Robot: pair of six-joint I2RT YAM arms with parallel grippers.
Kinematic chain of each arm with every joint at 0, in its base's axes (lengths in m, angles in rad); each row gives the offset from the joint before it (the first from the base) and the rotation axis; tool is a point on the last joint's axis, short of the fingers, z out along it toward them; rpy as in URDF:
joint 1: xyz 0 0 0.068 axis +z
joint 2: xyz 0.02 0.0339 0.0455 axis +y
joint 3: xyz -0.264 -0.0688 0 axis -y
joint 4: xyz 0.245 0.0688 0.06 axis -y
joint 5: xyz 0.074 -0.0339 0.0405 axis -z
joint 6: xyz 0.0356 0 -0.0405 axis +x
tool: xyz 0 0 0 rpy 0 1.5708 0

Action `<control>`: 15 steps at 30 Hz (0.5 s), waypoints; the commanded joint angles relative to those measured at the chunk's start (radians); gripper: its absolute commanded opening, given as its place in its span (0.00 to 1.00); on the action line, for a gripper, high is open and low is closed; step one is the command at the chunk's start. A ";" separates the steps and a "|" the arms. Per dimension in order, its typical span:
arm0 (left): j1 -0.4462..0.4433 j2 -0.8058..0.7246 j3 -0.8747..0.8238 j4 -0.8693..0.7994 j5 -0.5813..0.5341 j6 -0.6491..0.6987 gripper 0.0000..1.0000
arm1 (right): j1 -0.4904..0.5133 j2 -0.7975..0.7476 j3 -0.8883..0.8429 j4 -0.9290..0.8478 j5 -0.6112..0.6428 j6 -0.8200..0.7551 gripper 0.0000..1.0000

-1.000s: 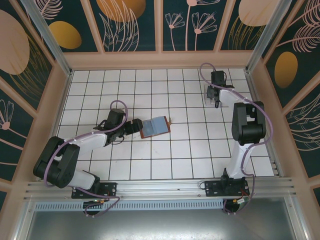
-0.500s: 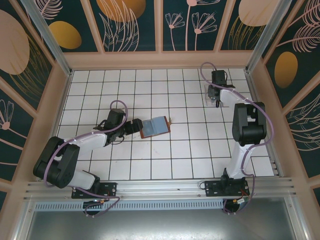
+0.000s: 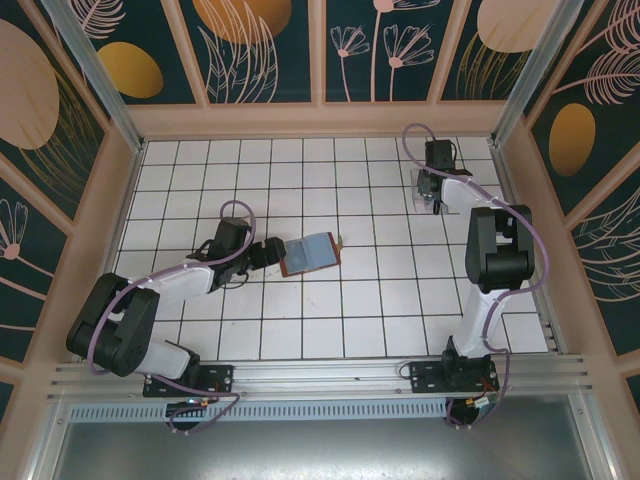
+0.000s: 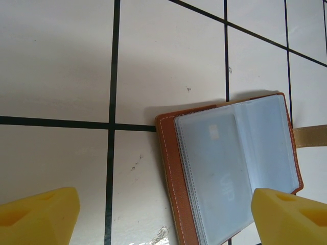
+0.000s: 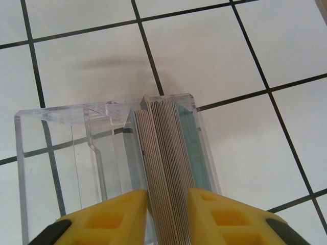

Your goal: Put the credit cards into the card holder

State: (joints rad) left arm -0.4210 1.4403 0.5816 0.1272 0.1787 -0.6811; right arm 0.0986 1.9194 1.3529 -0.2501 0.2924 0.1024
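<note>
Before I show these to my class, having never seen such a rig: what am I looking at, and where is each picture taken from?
These are two robot arms bolted at the near edge of a white tiled table. The wide picture comes from a fixed camera above and behind them; the two close ones come from cameras on the wrists, so the yellow blocks are each arm's own fingers. On the table lies the card holder, a brown leather wallet spread open, with the left gripper open at its edge, holding nothing. Further back on the right stands a clear plastic box holding a stack of credit cards on edge. The right gripper has its fingers part open and closing over that stack, which sits in the box.
</note>
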 commanded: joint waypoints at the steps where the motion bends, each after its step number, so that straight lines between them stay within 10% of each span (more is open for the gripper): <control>1: -0.003 -0.003 0.006 -0.002 0.008 0.002 0.87 | -0.009 -0.060 -0.012 0.004 0.032 -0.004 0.28; 15: -0.004 -0.003 0.019 0.000 0.013 0.002 0.87 | -0.019 -0.024 0.013 -0.020 -0.021 0.004 0.11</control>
State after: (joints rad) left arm -0.4210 1.4406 0.5819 0.1272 0.1795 -0.6811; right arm 0.0956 1.9041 1.3525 -0.2508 0.2787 0.1055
